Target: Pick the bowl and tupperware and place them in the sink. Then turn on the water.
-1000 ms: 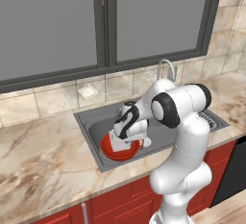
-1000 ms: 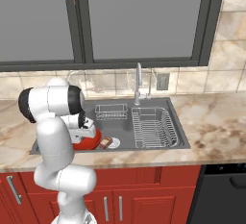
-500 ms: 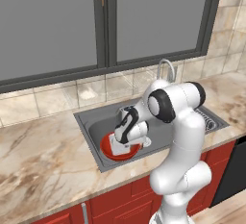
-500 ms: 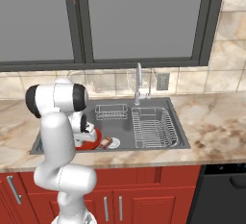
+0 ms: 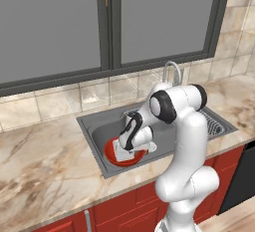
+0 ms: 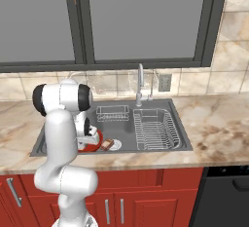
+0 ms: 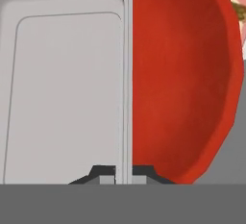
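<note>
The red bowl [image 5: 130, 159] lies on the floor of the sink [image 5: 97, 127], in its left part. My gripper [image 5: 130, 139] reaches down into the basin and is shut on the tupperware [image 5: 121, 149], a light grey container held just over the bowl. In the hand view the tupperware [image 7: 62, 88] takes up the left half. Its thin side wall runs between my fingertips [image 7: 106, 173], and the bowl [image 7: 182, 74] lies behind it on the right. From the right base view the bowl [image 6: 96, 141] peeks out beside the gripper [image 6: 87, 134]. No water shows at the faucet [image 6: 140, 82].
A small brown item and a round white drain piece [image 6: 113, 144] lie just right of the bowl. A wire rack [image 6: 153, 128] fills the right side of the sink [image 6: 181, 134], and a small wire basket [image 6: 113, 112] sits at the back. Marble counter [image 5: 45, 161] surrounds the basin.
The gripper has sunk a little lower into the sink with the tupperware, closer to the red bowl. The bowl has stayed put.
</note>
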